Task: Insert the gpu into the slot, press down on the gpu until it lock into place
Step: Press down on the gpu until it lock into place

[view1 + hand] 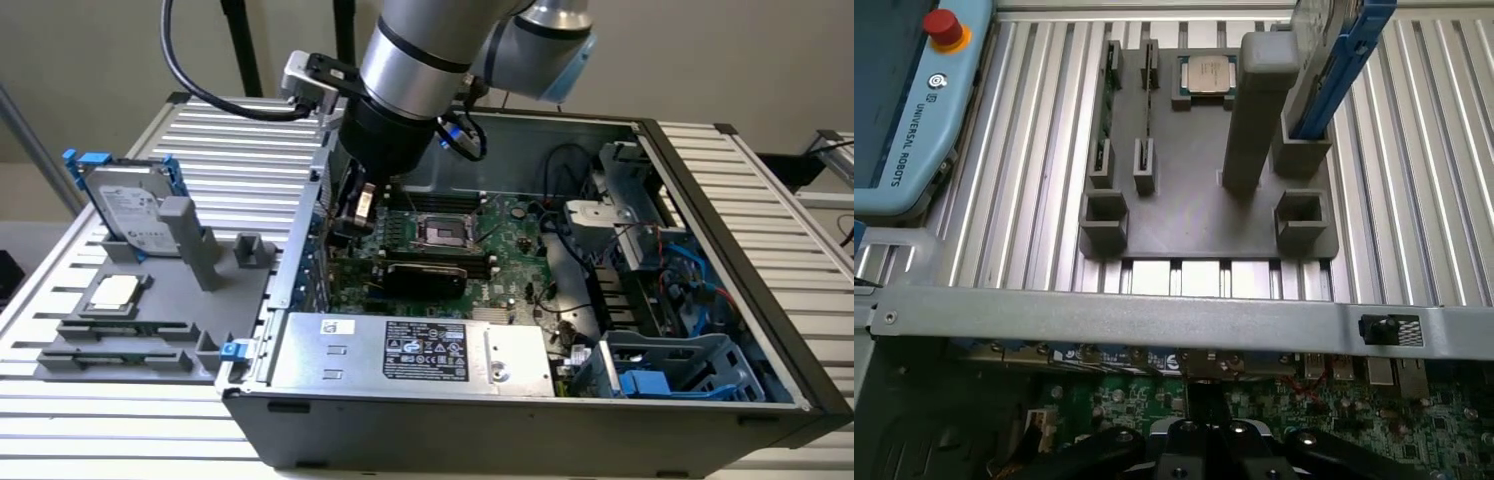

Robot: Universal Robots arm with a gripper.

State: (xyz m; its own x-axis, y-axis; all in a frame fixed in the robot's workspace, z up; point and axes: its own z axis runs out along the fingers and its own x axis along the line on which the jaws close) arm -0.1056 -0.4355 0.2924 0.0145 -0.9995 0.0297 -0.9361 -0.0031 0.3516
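In the exterior view the arm reaches down into the open computer case, and my gripper [352,230] hangs low over the motherboard's edge next to the case's rear wall. The gpu [424,276], a black card, stands on the green motherboard just below the CPU socket, a little to the exterior view's right of the gripper. In the wrist view the gripper [1204,438] has its fingers [1176,440] drawn together with nothing gripped between them. A thin dark edge [1200,398] runs out from the tips, and I cannot tell whether they touch it. The slot is hidden.
The silver power-supply box [414,350] fills the case's front, and the CPU socket [441,230] lies mid-board. Outside the case wall [1154,315] a grey fixture [134,340] holds a hard drive [127,205], a CPU [1206,73] and memory sticks. A teach pendant [904,110] lies nearby.
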